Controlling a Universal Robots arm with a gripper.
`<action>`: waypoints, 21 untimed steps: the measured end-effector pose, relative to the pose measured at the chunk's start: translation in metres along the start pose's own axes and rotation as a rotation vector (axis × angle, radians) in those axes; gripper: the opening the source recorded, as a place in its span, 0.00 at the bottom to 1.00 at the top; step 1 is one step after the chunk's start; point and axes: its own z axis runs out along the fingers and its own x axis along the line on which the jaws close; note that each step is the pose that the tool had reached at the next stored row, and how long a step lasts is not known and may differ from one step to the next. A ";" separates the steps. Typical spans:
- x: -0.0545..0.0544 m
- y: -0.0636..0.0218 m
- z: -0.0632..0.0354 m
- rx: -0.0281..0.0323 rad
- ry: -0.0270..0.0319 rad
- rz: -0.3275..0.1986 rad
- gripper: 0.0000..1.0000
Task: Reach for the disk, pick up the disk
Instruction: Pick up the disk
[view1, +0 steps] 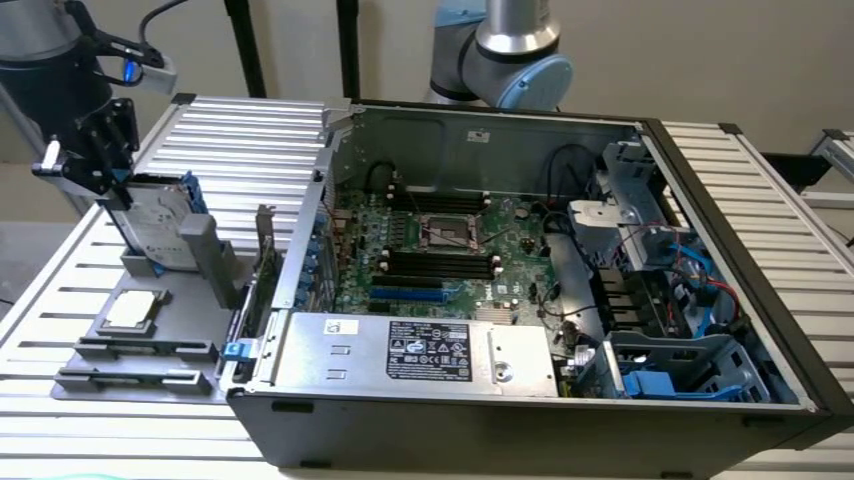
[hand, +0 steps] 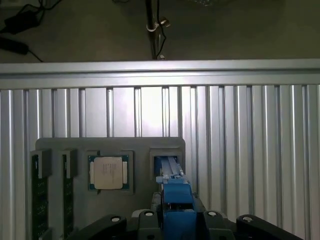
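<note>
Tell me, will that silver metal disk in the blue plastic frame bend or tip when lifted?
Probably stiff: the silver metal disk looks like a solid slab. Likely heavy for its size, being metal. It stands on edge in the grey plastic holder, so it could tip once out.

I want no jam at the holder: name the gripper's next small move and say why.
Probably a short, straight lift along the slot. The gripper sits at the top edge of the disk, which stands on edge in the grey holder. A sideways pull would likely bind it.
</note>
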 end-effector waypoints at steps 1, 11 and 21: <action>0.000 0.0000 0.0000 0.0000 0.0000 0.000 0.33; 0.000 0.0000 0.0000 0.0000 0.0001 -0.015 0.33; 0.003 0.0000 0.0000 0.0000 -0.0001 -0.016 0.33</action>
